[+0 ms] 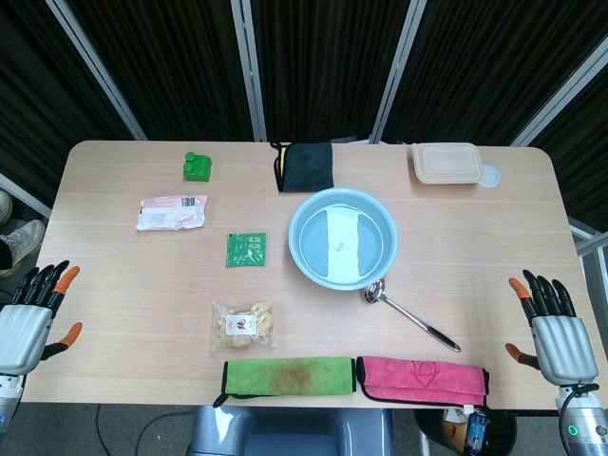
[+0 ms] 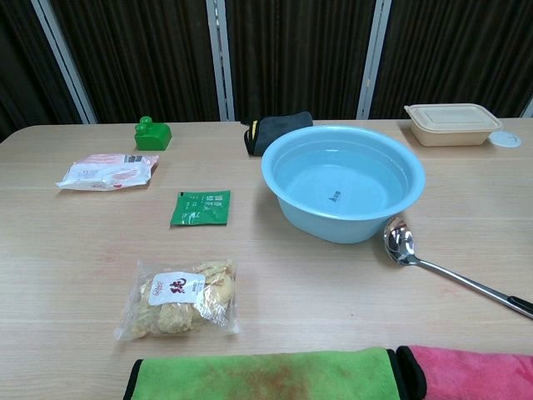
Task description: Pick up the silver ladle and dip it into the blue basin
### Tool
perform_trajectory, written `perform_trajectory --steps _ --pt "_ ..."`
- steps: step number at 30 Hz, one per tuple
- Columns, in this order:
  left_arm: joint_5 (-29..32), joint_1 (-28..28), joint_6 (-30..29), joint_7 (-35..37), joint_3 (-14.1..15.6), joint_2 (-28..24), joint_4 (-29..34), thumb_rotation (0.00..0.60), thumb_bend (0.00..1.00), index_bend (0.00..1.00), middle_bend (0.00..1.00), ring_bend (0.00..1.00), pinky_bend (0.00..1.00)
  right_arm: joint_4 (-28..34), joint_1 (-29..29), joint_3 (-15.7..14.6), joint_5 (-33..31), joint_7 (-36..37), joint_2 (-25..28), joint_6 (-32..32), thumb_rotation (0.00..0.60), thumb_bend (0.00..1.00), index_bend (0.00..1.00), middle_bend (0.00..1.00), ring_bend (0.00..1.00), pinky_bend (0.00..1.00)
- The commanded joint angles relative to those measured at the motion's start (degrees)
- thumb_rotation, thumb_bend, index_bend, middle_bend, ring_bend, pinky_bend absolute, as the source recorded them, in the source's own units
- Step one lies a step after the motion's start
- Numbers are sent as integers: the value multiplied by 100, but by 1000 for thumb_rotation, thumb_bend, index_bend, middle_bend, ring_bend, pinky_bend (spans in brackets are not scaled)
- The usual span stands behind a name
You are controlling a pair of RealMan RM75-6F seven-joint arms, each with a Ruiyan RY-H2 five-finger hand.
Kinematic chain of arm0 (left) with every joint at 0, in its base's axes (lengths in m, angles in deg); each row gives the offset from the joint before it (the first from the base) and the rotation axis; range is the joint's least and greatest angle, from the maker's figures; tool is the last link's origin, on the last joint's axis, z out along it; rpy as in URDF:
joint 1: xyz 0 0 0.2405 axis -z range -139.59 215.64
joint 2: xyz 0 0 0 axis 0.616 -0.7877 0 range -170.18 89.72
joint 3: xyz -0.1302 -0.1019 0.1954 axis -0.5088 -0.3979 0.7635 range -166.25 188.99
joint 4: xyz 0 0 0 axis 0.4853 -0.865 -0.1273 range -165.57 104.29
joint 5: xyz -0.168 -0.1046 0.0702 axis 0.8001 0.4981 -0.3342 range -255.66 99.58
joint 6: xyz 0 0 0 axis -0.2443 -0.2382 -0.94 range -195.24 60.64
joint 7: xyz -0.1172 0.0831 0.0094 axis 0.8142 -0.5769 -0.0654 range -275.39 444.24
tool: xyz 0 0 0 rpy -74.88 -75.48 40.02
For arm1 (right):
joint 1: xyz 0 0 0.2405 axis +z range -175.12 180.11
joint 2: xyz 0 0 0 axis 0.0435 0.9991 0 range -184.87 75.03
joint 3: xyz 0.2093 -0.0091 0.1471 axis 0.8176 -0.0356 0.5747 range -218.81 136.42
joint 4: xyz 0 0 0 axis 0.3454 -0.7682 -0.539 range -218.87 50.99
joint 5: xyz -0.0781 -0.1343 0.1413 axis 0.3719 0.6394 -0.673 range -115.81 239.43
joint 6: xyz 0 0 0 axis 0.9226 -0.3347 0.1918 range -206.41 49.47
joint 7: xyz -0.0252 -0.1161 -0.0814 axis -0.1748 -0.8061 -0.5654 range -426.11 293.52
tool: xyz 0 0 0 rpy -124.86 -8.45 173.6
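Note:
The silver ladle (image 1: 408, 315) lies flat on the table, its bowl just in front of the blue basin (image 1: 378, 263) and its dark-tipped handle pointing toward the near right. In the chest view the ladle (image 2: 450, 270) rests right of the basin (image 2: 287, 187), bowl close to the basin's wall. My left hand (image 1: 33, 313) hovers at the table's near left edge, fingers spread and empty. Over the near right edge my right hand (image 1: 551, 323) is likewise open, well apart from the ladle's handle. Neither hand shows in the chest view.
A snack bag (image 1: 244, 325), green sachet (image 1: 246, 249) and pink packet (image 1: 171, 212) lie left of the basin. A green towel (image 1: 288, 374) and pink towel (image 1: 422, 378) line the front edge. A black cloth (image 1: 306, 166), green toy (image 1: 197, 167) and lidded box (image 1: 446, 162) sit at the back.

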Motion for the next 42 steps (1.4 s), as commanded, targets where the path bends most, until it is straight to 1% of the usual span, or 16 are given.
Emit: perform_trajectory --steps 1,4,7,9,10,11,12,15,19,22,25,32,36,37,42 --pt "5 -8 -10 -17 -1 -4 13 600 315 38 0 0 0 3 7 3 -25 -15 -1 26 600 24 0 0 0 0" --pt "0 -13 -37 -37 -9 10 9 600 316 37 0 0 0 -18 29 9 -66 -51 -16 84 600 24 0 0 0 0" --pt "33 8 -3 26 -30 16 4 600 315 37 0 0 0 -50 151 -34 -42 218 -37 358 600 25 19 0 0 0" --pt "46 24 20 55 -40 11 -5 600 316 36 0 0 0 -117 225 -47 -18 371 -81 491 600 38 88 0 0 0" --pt "53 33 30 84 -47 9 -5 600 316 35 0 0 0 -185 276 -50 -10 426 -133 575 600 53 122 0 0 0" --pt "57 40 37 114 -54 9 -8 600 315 34 0 0 0 -252 323 -50 -28 442 -193 663 600 85 176 0 0 0" --pt "57 46 42 131 -56 8 -13 600 316 34 0 0 0 -288 353 -45 -55 429 -236 725 600 119 226 0 0 0" --pt "54 77 90 205 -57 2 -31 600 315 34 0 0 0 -345 491 1 -239 236 -444 997 600 163 328 0 0 0" --pt "110 100 170 275 -55 -26 -17 600 314 29 0 0 0 -350 648 88 -543 -105 -741 1285 600 168 399 0 0 0" --pt "182 102 195 216 -77 -46 -3 600 315 25 0 0 0 -385 744 157 -743 -297 -933 1428 600 170 417 0 0 0" --pt "224 117 223 304 -100 -66 8 600 314 23 0 0 0 -446 820 220 -931 -457 -1113 1532 600 170 423 0 0 0" --pt "308 190 385 598 -127 -140 -17 600 314 22 0 0 0 -486 880 340 -1391 -978 -1562 1500 600 170 426 0 0 0" --pt "288 253 485 864 -126 -196 -57 600 316 21 0 0 0 -431 891 340 -1525 -1283 -1812 1400 600 171 428 0 0 0" --pt "316 288 569 997 -129 -213 -80 600 316 21 0 0 0 -430 898 314 -1541 -1345 -1948 1392 600 170 428 0 0 0" --pt "275 360 683 1291 -112 -269 -158 600 315 19 0 0 0 -623 922 302 -1621 -1482 -2239 1351 600 200 437 0 0 0"
